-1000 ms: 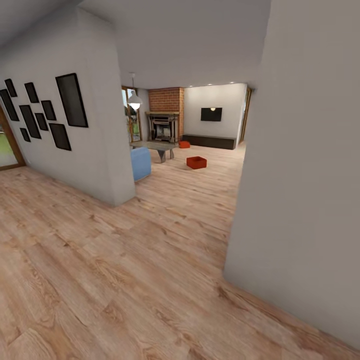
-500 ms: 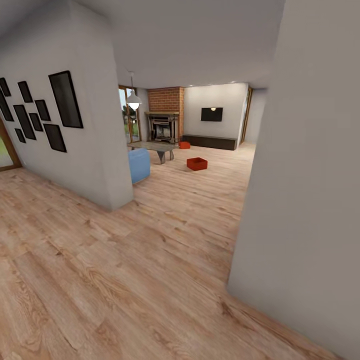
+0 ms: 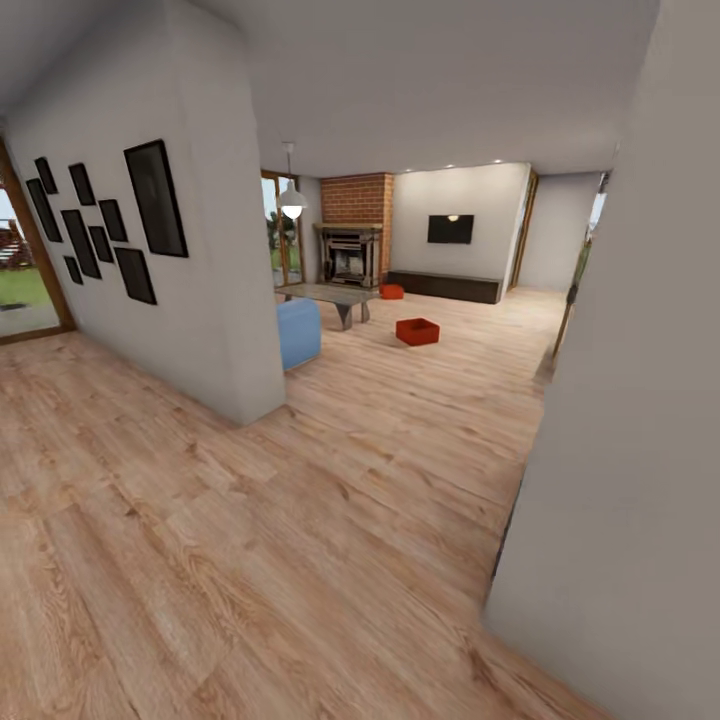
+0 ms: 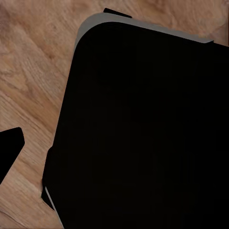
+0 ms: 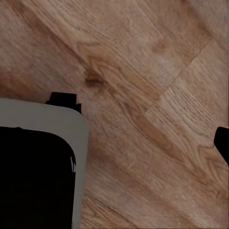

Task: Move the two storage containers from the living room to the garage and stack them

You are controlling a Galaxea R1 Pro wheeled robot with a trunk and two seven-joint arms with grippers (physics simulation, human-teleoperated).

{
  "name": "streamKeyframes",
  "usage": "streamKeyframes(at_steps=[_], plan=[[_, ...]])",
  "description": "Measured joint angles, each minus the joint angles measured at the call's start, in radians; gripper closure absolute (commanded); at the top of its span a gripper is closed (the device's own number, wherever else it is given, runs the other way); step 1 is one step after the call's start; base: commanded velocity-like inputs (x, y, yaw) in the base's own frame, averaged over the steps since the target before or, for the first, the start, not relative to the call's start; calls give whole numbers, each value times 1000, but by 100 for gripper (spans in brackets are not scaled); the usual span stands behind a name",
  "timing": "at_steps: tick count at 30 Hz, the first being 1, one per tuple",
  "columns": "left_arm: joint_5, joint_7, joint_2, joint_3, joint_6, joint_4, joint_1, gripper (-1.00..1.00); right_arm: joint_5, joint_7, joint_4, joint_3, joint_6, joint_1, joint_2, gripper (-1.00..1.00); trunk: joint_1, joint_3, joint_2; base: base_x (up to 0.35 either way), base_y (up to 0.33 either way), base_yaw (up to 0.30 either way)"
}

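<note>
**Containers sighted across the living room**

Floorboards of light wood (image 3: 300, 560) run from under my rig through the gap between two pale walls, one hung with black frames (image 3: 155, 198) at my left, one close at my right (image 3: 640, 450). My wrist cameras look straight down at that same plank floor: the left one onto a large black body with a grey rim (image 4: 143, 129), the right one onto a corner of a like body (image 5: 38, 171). Dark tips sit at the edge of each wrist picture, and I cannot tell from them whether either gripper is wide or narrow. From the head camera, beyond the left wall's corner, a blue sofa (image 3: 299, 332) stands beside a coffee table (image 3: 328, 295). Past them, the nearer storage container (image 3: 417, 331) rests on the planks, well apart from the second storage container (image 3: 391, 291), near the brick fireplace (image 3: 350, 250). A wall-mounted screen (image 3: 450, 229) hangs on the far wall.
</note>
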State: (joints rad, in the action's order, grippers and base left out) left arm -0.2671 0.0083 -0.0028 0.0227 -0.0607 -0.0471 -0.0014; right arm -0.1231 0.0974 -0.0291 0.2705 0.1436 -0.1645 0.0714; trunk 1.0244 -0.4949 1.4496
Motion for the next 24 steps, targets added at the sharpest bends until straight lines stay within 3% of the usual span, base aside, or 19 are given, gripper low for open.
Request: streamKeyframes(at_steps=[13,24], plan=[[0,0,-1,2,-1,0,0,-100,0,0,0,0,0,0,1,-100,0,0,0,324,0,265],[0,0,-1,2,-1,0,0,-100,0,0,0,1,5,0,2,-100,0,0,0,324,0,31]])
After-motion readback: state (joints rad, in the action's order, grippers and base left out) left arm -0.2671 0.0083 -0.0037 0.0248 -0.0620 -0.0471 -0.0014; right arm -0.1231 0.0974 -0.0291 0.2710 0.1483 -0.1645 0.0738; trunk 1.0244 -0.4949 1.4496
